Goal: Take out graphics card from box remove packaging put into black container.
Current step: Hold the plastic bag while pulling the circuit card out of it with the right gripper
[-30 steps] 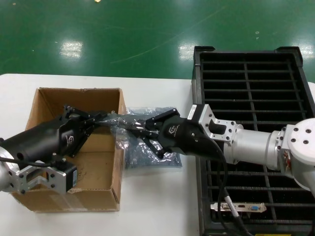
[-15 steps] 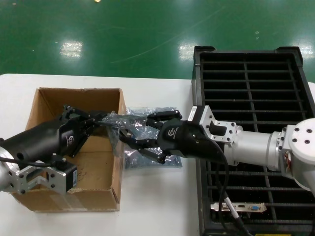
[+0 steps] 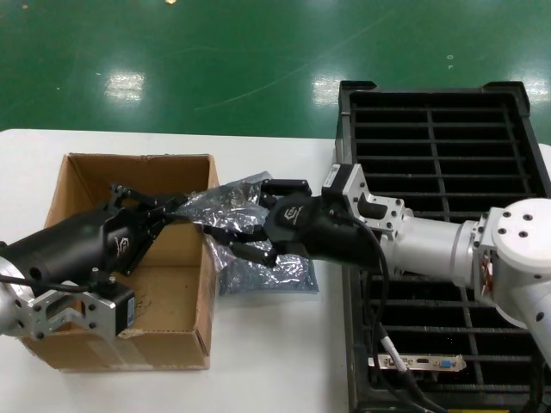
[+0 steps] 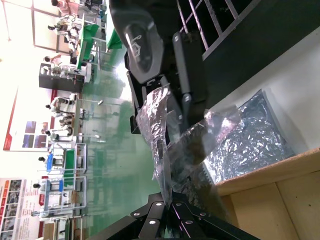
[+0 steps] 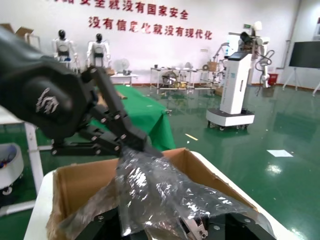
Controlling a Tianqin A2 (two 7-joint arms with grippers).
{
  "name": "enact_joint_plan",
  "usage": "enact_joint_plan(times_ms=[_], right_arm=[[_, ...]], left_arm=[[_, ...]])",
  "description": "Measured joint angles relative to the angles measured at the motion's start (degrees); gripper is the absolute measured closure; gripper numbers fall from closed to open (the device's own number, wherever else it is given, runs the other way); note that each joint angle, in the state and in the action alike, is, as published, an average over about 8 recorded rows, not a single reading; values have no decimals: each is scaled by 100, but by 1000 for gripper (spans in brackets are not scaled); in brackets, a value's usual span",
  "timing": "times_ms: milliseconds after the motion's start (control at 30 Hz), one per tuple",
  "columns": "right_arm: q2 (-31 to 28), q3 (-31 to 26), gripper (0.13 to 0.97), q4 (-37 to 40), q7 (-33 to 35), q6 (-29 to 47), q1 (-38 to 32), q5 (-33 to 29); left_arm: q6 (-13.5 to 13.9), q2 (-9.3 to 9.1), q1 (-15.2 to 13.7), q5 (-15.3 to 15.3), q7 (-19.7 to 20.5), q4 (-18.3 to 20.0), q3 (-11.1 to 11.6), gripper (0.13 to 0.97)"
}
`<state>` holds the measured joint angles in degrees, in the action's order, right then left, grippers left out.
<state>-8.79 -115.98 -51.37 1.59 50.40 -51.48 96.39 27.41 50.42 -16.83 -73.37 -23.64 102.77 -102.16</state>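
Observation:
My left gripper (image 3: 176, 205) hangs over the brown box (image 3: 86, 176), shut on one end of the crinkly packaging (image 3: 219, 200). In the left wrist view that bag (image 4: 157, 125) rises straight out of my left gripper (image 4: 170, 200). My right gripper (image 3: 225, 222) reaches from the right, open, its jaws either side of the bag's other end. The bag drapes over them in the right wrist view (image 5: 165, 195). No graphics card shows through the plastic between them. The black container (image 3: 448, 146) stands to the right.
A second, similar bag (image 3: 263, 274) lies flat on the white table (image 3: 275, 361) between box and crate. A graphics card (image 3: 417, 363) sits in a near slot of the crate. The right arm stretches across the crate's left rim.
The right gripper has opened and pushed left toward the box, round the held bag. The bag's end has lifted and spread over it. The left gripper has not moved.

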Motion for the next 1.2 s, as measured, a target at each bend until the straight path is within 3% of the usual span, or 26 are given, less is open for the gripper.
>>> enact_joint_plan(times_ms=[367, 633, 933, 1200], right_arm=[[66, 73, 733, 78, -83, 68, -24, 81], [-62, 3, 853, -289, -204, 186, 129, 60], [-186, -6, 909, -593, -280, 235, 255, 82], [-490, 102, 909, -1227, -388, 258, 512, 205]], left_arm=[[0, 0, 0, 0, 0, 0, 0, 957], [0, 0, 0, 0, 0, 0, 0, 957], [0, 0, 0, 0, 0, 0, 0, 957], [0, 0, 0, 0, 0, 1, 0, 958]])
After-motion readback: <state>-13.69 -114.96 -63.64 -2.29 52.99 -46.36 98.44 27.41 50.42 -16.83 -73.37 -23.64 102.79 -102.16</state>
